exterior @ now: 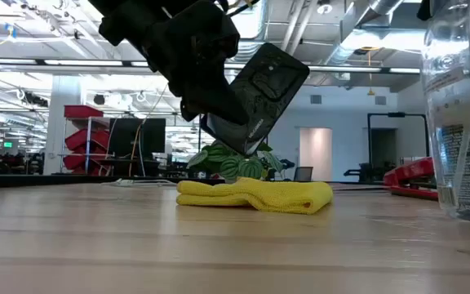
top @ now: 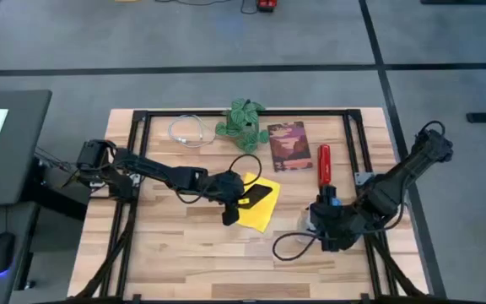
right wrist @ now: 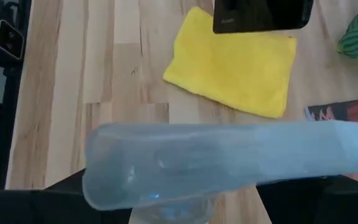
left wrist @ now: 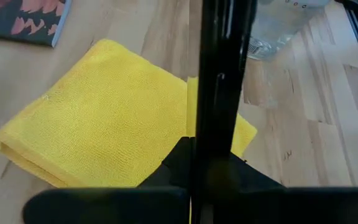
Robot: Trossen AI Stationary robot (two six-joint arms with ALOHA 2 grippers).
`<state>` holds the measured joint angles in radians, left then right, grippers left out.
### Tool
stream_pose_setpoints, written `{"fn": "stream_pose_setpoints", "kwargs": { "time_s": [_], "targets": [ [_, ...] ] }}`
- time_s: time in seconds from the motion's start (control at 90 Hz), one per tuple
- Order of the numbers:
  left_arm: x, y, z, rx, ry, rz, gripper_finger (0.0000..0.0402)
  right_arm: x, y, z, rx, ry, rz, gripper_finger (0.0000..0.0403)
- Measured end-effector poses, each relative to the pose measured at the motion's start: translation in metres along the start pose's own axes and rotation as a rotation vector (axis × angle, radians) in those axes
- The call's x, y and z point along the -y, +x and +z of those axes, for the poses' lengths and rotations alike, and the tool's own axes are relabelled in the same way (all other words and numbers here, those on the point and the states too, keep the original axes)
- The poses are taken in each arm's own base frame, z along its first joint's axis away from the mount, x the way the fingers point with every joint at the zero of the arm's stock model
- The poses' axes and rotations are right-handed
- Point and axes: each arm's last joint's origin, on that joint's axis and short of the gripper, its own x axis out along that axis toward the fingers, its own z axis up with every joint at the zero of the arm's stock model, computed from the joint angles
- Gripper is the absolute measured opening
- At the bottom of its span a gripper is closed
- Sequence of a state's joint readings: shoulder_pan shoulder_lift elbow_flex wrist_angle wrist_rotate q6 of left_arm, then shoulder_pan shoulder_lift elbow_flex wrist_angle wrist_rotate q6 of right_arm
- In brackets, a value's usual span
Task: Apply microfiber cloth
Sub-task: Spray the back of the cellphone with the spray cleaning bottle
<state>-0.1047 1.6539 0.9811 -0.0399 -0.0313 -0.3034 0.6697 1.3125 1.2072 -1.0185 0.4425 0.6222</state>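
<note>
From above, the microfiber cloth [top: 258, 211] is lying folded near the middle of the table [top: 184, 253], with the left gripper [top: 233, 203] reaching over its near-left edge and clamping a black smartphone [top: 258, 193] that is hanging over the cloth. A dark red booklet [top: 287, 145] is lying just beyond the cloth, a green striped-leaf plant [top: 242, 124] and a coiled white cable [top: 190, 131] are sitting farther back, and a red-handled tool [top: 325, 163] is lying to the right. The right gripper [top: 327, 221] is sitting at the table's right side, closed around a clear plastic bottle [top: 310, 222]. From table height, the left gripper [exterior: 190, 57] is holding the smartphone [exterior: 259, 90] tilted, clear above the cloth [exterior: 255, 196]; the bottle [exterior: 462, 106] is standing close at the right. Through the left wrist, the phone [left wrist: 219, 93] is showing edge-on between the fingers, over the cloth [left wrist: 110, 124]. Through the right wrist, the bottle [right wrist: 229, 162] is filling the foreground, with the cloth [right wrist: 235, 65] and phone [right wrist: 263, 15] beyond.
</note>
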Motion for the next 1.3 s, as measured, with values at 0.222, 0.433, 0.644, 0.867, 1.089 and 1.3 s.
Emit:
{"fn": "stream_pose_setpoints", "kwargs": {
  "time_s": [0.222, 0.433, 0.644, 0.867, 1.089, 1.3],
  "targets": [
    [0.0, 0.0, 0.0, -0.001, 0.0, -0.004, 0.0004, 0.004, 0.002, 0.002, -0.007, 0.009, -0.016, 0.027],
    [0.0, 0.0, 0.0, -0.002, 0.0, -0.005, 0.0004, 0.008, 0.002, -0.006, -0.089, -0.024, -0.045, 0.0339],
    [0.0, 0.0, 0.0, -0.002, 0.0, -0.006, 0.0004, 0.011, 0.001, -0.009, -0.135, -0.053, -0.07, 0.0397],
    [0.0, 0.0, 0.0, -0.003, -0.007, -0.006, 0.0004, 0.026, -0.019, -0.009, -0.244, -0.017, -0.161, 0.0385],
    [0.0, 0.0, 0.0, -0.002, -0.009, -0.006, 0.0004, 0.036, -0.044, -0.004, -0.297, 0.008, -0.186, 0.0384],
    [-0.003, 0.001, 0.001, 0.02, -0.015, 0.044, 0.0004, 0.043, -0.064, 0.017, -0.195, 0.158, -0.158, 0.0384]
  ]
}}
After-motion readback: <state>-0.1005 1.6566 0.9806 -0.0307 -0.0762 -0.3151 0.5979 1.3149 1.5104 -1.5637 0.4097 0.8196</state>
